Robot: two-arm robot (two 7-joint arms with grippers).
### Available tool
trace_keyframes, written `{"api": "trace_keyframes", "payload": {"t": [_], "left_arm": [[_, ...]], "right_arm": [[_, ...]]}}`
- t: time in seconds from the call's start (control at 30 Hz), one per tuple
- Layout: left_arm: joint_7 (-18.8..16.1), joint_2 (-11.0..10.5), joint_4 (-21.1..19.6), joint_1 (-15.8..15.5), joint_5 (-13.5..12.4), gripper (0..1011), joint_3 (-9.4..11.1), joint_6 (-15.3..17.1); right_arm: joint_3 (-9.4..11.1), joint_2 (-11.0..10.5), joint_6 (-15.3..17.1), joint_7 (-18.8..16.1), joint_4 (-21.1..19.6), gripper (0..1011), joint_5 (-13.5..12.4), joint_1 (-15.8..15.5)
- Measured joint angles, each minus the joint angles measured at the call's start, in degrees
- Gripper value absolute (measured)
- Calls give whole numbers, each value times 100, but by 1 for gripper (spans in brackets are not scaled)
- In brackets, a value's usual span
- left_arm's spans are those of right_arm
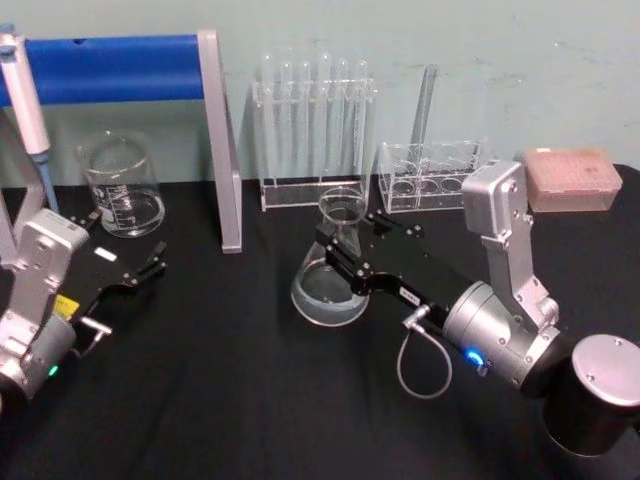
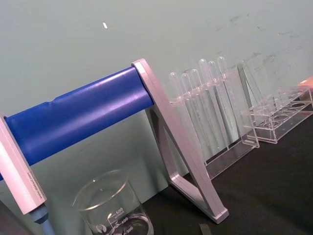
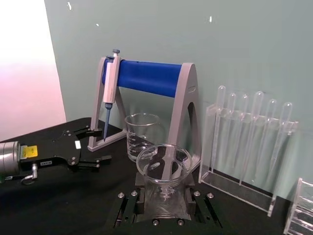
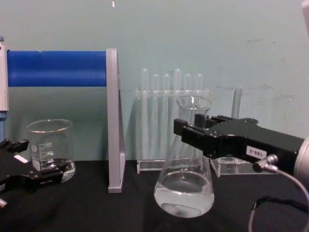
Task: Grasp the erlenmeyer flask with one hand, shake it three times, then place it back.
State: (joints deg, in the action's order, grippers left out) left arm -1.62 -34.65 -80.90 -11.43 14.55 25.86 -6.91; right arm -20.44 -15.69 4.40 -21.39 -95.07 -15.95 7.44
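Right gripper (image 1: 340, 258) clamped on the neck of the flask (image 1: 328, 295).
Its jaws press on both sides of the flask neck, just below the flared rim. The wide base lies below the jaws and holds a shallow layer of clear liquid. The flask is roughly upright near the middle of the black table (image 1: 230, 400), in front of the test-tube rack (image 1: 315, 130). Whether its base touches the table cannot be told. The left gripper (image 1: 150, 268) is at the table's left side, fingers spread and holding nothing, just in front of the beaker (image 1: 122, 190) and well apart from the flask.
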Motion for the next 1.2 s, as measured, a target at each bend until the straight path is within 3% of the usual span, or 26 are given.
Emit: {"api": "trace_keyframes", "payload": {"t": [0.17, 0.37, 0.73, 1.03, 1.2], "left_arm": [[0, 0, 0, 0, 0, 1001, 0, 0], [0, 0, 0, 0, 0, 1001, 0, 0], [0, 0, 0, 0, 0, 1001, 0, 0], [0, 0, 0, 0, 0, 1001, 0, 0], [0, 0, 0, 0, 0, 1001, 0, 0]], "right_arm": [[53, -43, -14, 173, -30, 449, -40, -28], [320, -60, -32, 559, -48, 449, -46, -107], [1041, 9, -51, 1275, -144, 449, 130, -362], [1368, 89, -30, 1446, -184, 450, 269, -462], [1369, 138, -13, 1351, -167, 449, 312, -436]]}}
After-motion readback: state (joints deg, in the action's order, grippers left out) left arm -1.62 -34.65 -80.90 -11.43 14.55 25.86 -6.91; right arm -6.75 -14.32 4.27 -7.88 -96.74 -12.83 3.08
